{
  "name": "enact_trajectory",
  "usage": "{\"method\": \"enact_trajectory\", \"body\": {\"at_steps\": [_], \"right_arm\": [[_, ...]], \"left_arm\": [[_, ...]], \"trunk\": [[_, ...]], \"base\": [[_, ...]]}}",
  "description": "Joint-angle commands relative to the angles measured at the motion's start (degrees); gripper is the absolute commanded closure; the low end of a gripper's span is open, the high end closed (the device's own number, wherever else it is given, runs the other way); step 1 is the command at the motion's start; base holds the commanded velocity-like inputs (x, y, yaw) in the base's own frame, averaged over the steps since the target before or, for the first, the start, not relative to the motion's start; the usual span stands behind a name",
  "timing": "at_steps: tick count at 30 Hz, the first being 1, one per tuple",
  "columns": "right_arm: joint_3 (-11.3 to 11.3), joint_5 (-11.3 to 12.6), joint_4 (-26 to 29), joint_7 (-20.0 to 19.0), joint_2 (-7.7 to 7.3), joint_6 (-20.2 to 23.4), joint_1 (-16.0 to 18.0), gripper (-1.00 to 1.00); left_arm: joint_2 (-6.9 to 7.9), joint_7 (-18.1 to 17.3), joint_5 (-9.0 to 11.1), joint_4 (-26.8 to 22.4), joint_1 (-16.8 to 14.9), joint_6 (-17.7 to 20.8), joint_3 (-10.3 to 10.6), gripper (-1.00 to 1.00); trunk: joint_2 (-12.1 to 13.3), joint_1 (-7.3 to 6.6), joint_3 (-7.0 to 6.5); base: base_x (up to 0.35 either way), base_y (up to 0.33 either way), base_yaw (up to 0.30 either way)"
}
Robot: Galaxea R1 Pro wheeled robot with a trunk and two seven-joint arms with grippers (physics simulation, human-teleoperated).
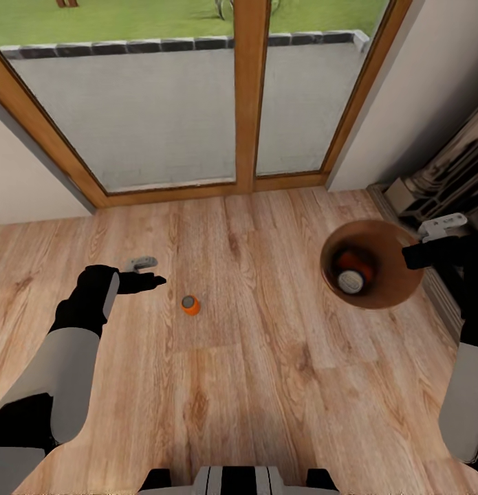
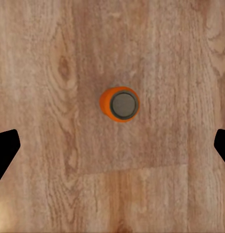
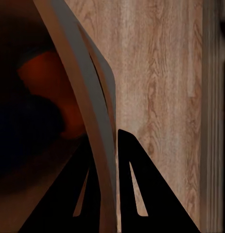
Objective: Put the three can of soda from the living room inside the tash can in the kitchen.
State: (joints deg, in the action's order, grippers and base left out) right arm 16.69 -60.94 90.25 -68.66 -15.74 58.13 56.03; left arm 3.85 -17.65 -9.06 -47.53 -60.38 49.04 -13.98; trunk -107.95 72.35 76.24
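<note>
Orange can (image 1: 190,304) upright on plank floor (image 1: 266,385), near glass doors (image 1: 197,103). Left gripper (image 1: 144,272) hangs just beside and above it, jaws spread wide, touching nothing; likely lined up for a top grab. Bucket (image 1: 397,289) holds two cans (image 1: 351,273); right gripper (image 3: 105,145) pinches its rim, probably carrying it.

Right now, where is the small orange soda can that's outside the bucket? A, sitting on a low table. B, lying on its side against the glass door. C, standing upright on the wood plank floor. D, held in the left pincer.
C: the small orange soda can stands upright on the wood plank floor, grey metal top up, with the open left pincer above it, not touching.
</note>
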Motion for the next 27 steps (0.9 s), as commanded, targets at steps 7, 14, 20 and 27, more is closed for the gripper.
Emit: {"method": "enact_trajectory", "body": {"at_steps": [7, 14, 20, 27], "right_arm": [[-1.9, -4.0, 0.0, -1.6, -0.07, 0.9, 3.5, 1.00], [-2.5, -6.5, 0.0, -3.9, 0.00, 0.9, 3.9, 1.00], [-3.8, -8.5, 0.0, -4.4, -0.05, 0.9, 3.9, 1.00], [-4.3, -9.8, 0.0, -5.4, 0.00, 0.9, 3.8, 1.00]], "left_arm": [[-0.06, -0.1, 0.1, 0.0, 0.2, -0.4, 0.0, -1.00], [-0.07, -0.2, 0.1, 0.1, 0.2, -0.4, 0.0, -1.00], [-0.07, -0.2, 0.1, 0.1, 0.2, -0.4, 0.0, -1.00], [-0.07, -0.2, 0.1, 0.1, 0.2, -0.6, -0.1, -1.00]], "trunk": [[0.0, 0.00, 0.64], [0.0, 0.00, 1.26], [0.0, 0.00, 1.80], [0.0, 0.00, 2.43]], "base": [[0.114, 0.000, 0.000], [0.309, 0.000, 0.000], [0.322, 0.000, 0.000], [0.131, 0.000, 0.000]]}}
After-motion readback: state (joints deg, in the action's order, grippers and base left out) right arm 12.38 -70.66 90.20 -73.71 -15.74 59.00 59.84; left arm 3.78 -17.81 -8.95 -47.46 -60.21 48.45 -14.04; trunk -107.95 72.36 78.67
